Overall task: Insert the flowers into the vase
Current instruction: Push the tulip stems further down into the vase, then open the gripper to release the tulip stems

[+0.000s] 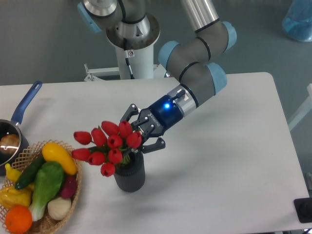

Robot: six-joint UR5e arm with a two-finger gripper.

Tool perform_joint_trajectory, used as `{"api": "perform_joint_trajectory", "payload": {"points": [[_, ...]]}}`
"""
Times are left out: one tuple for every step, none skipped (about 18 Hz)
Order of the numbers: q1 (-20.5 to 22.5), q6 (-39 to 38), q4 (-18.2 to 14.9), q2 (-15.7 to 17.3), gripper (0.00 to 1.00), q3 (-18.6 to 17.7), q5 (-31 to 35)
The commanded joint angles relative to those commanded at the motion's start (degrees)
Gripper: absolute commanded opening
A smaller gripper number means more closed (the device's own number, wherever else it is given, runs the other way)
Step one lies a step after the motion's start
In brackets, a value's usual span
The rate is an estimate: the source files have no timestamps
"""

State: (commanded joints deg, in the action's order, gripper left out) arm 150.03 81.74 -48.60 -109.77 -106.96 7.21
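Pincer [141, 132]: clenched on the stems of the flowers [107, 144], at 1 o'clock above the vase [129, 175]. Flowers are held tilted toward 9 o'clock, stems at the vase mouth. Step judged: insertion; lowering and release are called for next. Fine lettering on the pincer body reads Robotiq.

roughly nine tulips [108, 145], one vase [129, 176], one basket [74, 195], one saucepan [14, 127]

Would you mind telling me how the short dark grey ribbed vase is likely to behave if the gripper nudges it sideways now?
The short dark grey ribbed vase looks squat with a flat base, so it would probably slide rather than roll. The bunch of red tulips leans out to one side of its mouth, which may make it tip that way. The gripper sits close above its rim.
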Motion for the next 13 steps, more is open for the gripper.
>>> {"api": "perform_joint_trajectory", "payload": {"points": [[0.0, 0.1, 0.0, 0.0, 0.57, 0.1, 0.0], [0.0, 0.1, 0.0, 0.0, 0.58, 0.0, 0.0], [0.0, 0.1, 0.0, 0.0, 0.58, 0.0, 0.0], [0.1, 0.3, 0.0, 0.0, 0.61, 0.1, 0.0], [0.1, 0.4, 0.0, 0.0, 0.61, 0.0, 0.0], [0.2, 0.4, 0.0, 0.0, 0.64, 0.0, 0.0], [0.3, 0.8, 0.1, -0.1, 0.82, 0.1, 0.1], [0.4, 1.9, 0.0, -0.3, 0.90, 0.1, 0.0], [0.4, 2.7, 0.0, -0.3, 0.93, 0.0, 0.1], [0.4, 3.1, 0.0, -0.4, 1.00, 0.0, 0.1], [0.4, 3.1, 0.0, -0.4, 1.00, 0.0, 0.1], [0.4, 3.1, 0.0, -0.4, 1.00, 0.0, 0.2], [0.7, 3.2, -0.1, -0.4, 1.00, 0.0, 0.3]]}}
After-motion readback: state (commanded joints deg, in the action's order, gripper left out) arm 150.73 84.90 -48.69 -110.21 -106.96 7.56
